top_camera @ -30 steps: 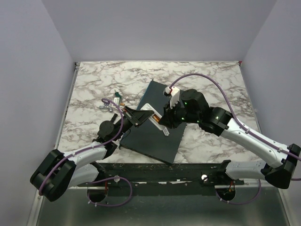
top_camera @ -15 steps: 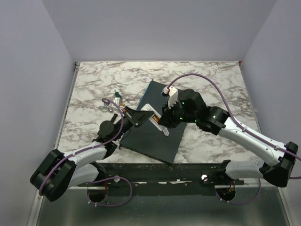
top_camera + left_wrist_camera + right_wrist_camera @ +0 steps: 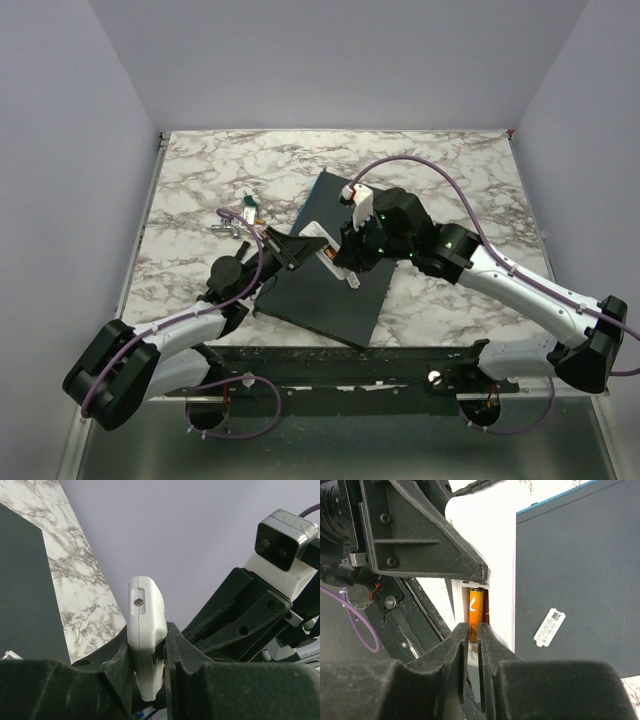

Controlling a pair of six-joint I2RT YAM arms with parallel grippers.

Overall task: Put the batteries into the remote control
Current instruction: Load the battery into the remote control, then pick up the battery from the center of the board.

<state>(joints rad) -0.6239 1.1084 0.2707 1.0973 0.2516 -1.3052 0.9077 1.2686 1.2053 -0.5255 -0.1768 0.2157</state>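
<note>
My left gripper is shut on the white remote control, clamping its front and back and holding it up over the dark slab. The back of the remote faces my right wrist camera, with its battery bay open. An orange battery lies lengthwise in that bay. My right gripper is shut on the battery's near end, fingers close together. From above, the right gripper meets the remote's near end, and a sliver of orange battery shows there.
A large dark grey slab lies on the marble table under both grippers, with a small white label on it. A small green-and-white piece with grey bits lies to the left of the slab.
The right arm's wrist has shifted slightly left, closer over the remote. The left arm and the remote have stayed still.
</note>
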